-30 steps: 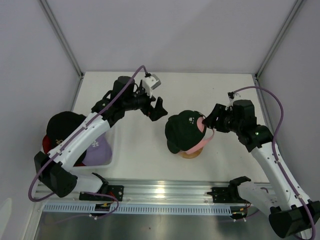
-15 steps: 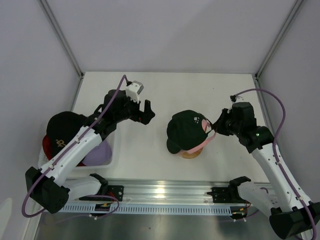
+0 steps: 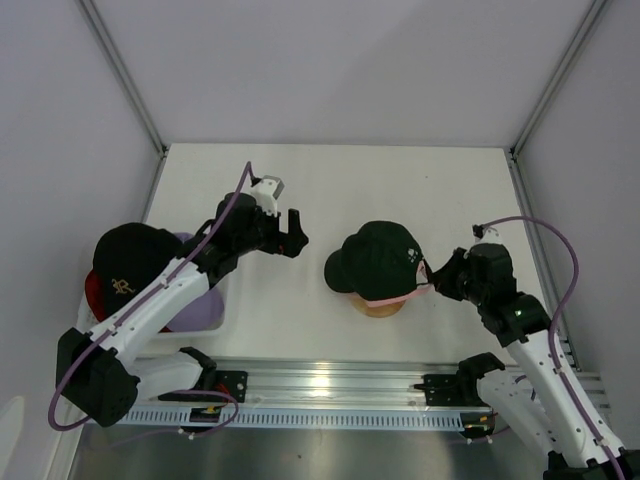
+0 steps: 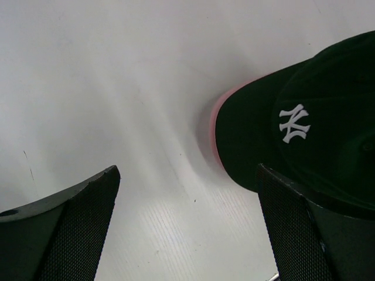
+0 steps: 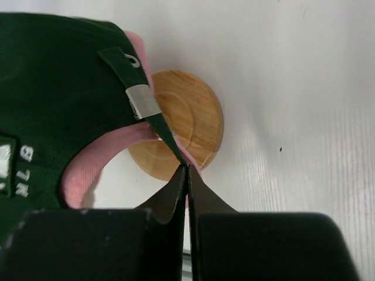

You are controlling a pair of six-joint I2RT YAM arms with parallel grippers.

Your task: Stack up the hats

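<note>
Right pincer (image 5: 186,168) is pinched shut on the dark green cap (image 5: 53,76) by its back strap, probably to tug it square over the pink cap (image 5: 88,170) (both sit on the wooden stand (image 5: 187,123), just beyond its tips). Left pincer (image 4: 187,181) gapes wide and empty, with the green brim beside it.

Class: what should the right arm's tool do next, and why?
Probably open the right tool and let go: it is pinched shut on the back strap of the green cap, which already sits over the pink cap on the wooden stand.
</note>
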